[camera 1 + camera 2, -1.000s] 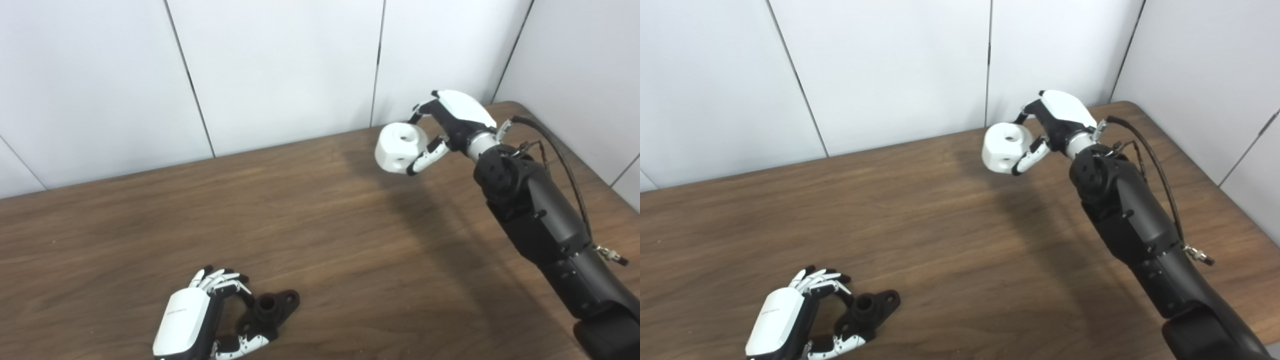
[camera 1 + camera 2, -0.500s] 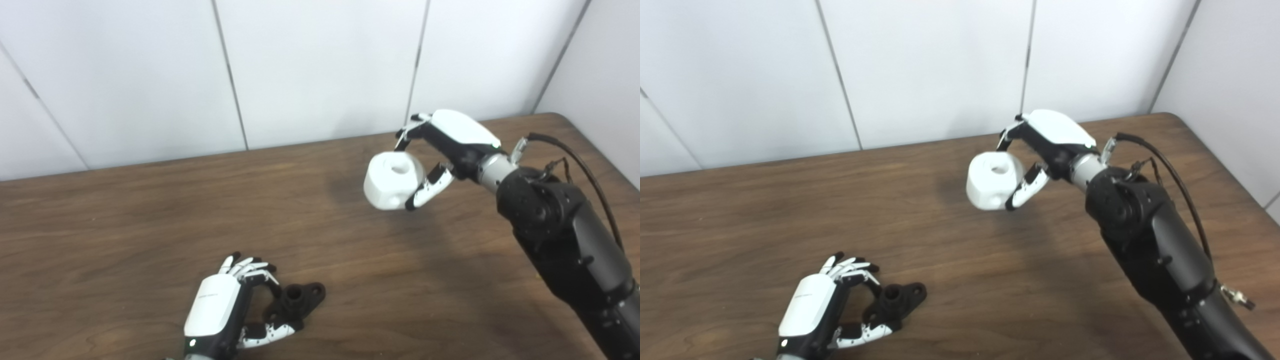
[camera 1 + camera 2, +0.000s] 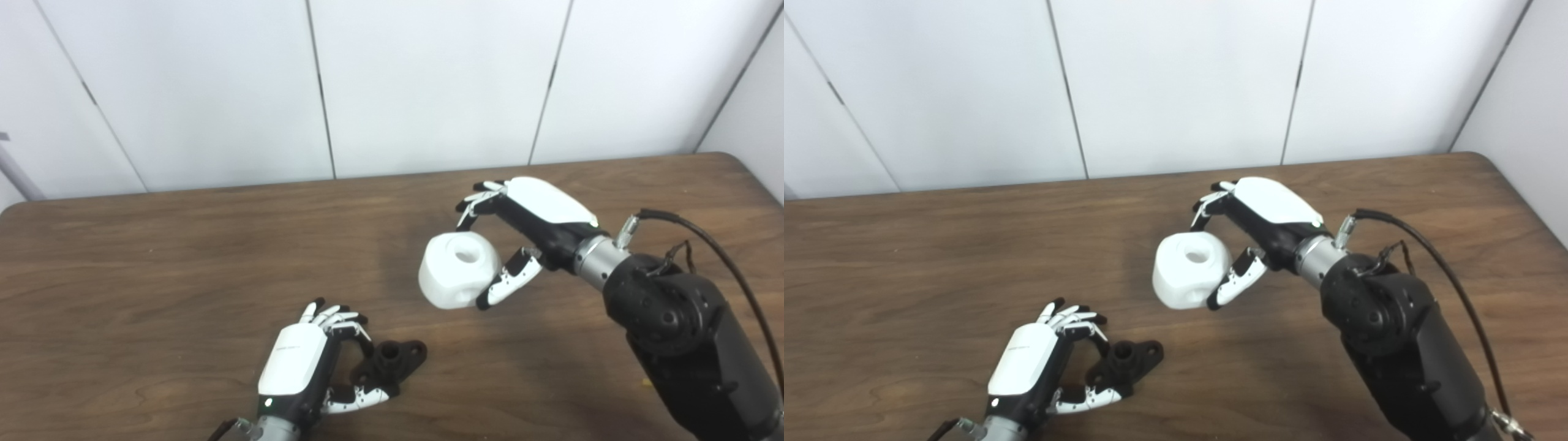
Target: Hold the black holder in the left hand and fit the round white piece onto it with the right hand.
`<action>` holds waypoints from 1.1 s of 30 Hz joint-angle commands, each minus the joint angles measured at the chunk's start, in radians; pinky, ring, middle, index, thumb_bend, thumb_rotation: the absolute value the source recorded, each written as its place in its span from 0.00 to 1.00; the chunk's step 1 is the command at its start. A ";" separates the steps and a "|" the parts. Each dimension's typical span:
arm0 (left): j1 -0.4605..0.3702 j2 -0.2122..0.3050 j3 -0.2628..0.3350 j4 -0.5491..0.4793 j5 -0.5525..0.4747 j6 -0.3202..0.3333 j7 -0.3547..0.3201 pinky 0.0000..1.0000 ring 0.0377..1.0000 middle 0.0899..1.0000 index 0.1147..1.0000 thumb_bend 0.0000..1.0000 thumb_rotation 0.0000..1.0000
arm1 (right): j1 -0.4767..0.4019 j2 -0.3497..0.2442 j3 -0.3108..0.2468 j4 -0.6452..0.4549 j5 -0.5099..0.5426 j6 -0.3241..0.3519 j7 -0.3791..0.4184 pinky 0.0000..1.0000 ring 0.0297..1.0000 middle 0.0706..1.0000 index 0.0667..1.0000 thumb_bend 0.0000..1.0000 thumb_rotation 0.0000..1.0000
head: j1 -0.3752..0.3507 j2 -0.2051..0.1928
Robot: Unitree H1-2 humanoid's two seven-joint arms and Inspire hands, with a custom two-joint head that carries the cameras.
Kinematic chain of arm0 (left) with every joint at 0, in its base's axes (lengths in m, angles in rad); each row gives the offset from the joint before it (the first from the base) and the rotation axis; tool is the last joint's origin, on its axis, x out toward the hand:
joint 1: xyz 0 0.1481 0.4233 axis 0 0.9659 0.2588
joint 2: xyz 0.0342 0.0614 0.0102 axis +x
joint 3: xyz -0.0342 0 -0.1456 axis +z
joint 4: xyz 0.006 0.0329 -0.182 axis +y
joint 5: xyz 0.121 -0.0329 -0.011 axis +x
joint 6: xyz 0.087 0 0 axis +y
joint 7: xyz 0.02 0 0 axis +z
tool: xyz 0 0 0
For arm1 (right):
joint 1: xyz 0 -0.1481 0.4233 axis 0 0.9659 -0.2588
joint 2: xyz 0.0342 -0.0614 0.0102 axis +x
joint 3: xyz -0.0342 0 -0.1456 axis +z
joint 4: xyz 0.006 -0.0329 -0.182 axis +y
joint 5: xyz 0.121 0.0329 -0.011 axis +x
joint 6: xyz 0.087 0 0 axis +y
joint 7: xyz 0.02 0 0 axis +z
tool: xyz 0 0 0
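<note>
1. The right robot hand [image 3: 539, 229] pinches the round white piece [image 3: 458, 271] between fingers above and thumb below, carried in the air over the desk [image 3: 153, 257] with its bore facing up. The grip sits on one side only, so a nudge on the far edge could twist the piece out of the hand.
2. The left robot hand [image 3: 306, 367] is curled around the black holder [image 3: 386, 367], which looks to rest on the desk near the front edge – whether it is firmly gripped or merely cupped, I cannot tell. A loose hold would let the holder skid when the piece presses on it.
3. The piece is well apart from the holder, up and to the right. Its bore must meet the holder's upright stub squarely – a tilted approach would likely jam on the rim.
4. The left fingers [image 3: 334, 317] crowd the stub, so the descending piece could catch on them.
</note>
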 commanded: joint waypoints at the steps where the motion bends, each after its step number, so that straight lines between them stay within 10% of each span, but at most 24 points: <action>1: -0.005 -0.005 -0.027 0.034 0.033 0.011 -0.027 0.99 0.86 0.75 0.42 0.52 0.05 | -0.032 0.009 0.005 -0.043 -0.010 -0.024 -0.006 1.00 0.96 0.82 0.44 0.53 0.14 | 0.012 0.004; 33: -0.022 -0.015 -0.056 0.035 0.048 0.041 -0.016 1.00 0.86 0.75 0.42 0.52 0.05 | -0.019 0.098 0.101 -0.054 -0.090 -0.084 0.046 1.00 0.98 0.82 0.44 0.52 0.13 | 0.043 0.039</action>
